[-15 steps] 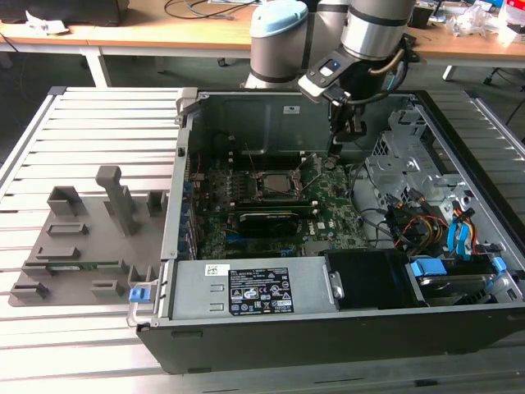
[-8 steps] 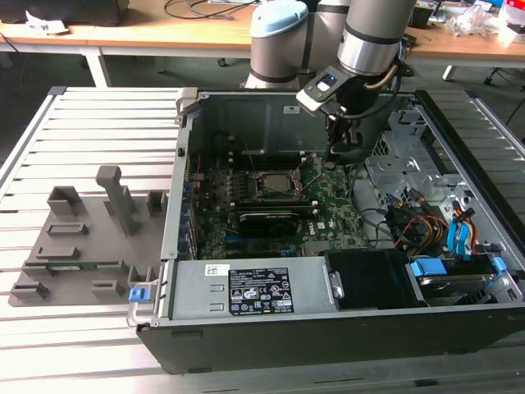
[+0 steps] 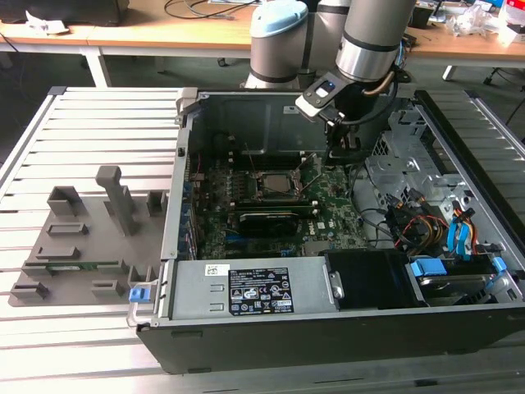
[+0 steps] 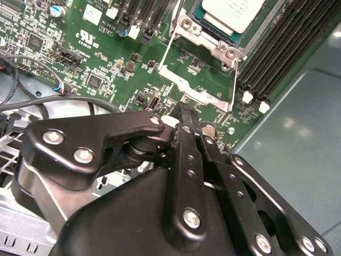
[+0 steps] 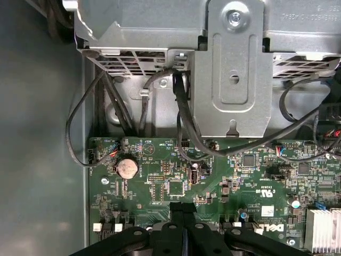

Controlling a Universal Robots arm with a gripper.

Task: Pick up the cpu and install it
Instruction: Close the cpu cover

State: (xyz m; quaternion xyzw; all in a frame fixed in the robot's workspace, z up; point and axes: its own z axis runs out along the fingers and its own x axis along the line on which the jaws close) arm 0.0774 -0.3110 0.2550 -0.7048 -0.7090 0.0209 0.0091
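slatted metal table [image 3: 98, 123]; wooden desks [image 3: 164, 29] behind, cables [image 3: 205, 8] on top
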